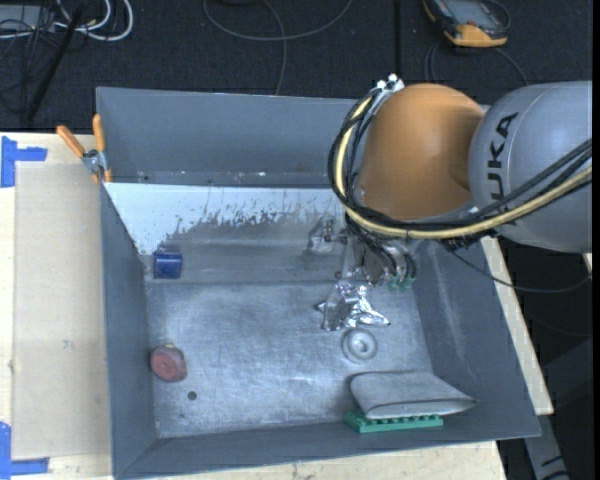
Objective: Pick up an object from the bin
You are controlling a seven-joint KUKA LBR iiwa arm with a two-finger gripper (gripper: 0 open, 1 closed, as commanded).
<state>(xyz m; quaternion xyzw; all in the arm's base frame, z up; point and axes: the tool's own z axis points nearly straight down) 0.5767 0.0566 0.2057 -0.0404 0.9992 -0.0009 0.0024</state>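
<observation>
Just in front of the bright metal gripper (353, 314), toward the near wall of the grey metal bin (130, 298): a small round silvery metal piece (360, 345) with a darker middle, like a cap or a washer. Lies flat on the bin floor, broad face up. Round in outline, therefore no long axis to name and no clear direction of pointing. Shiny, almost the same colour as the floor around it, with a pale ring along the edge.

Gripper low over the floor, just beside this piece on its far side; touching it or a little apart, cannot tell. Spread or pressed together, also cannot tell: a tangle of bright metal parts under the large orange cover (420, 153) of the wrist, with yellow and black cables (352, 168) looping around it.

Well apart to the left of the gripper, at the foot of the back slope: a small blue block (167, 264). Also far left, but nearer to the front: a flat reddish-brown round disc (168, 363). In front of the gripper and slightly right, against the front wall: a grey wedge-shaped piece on a green toothed strip (405, 405), long axis along that wall.
</observation>
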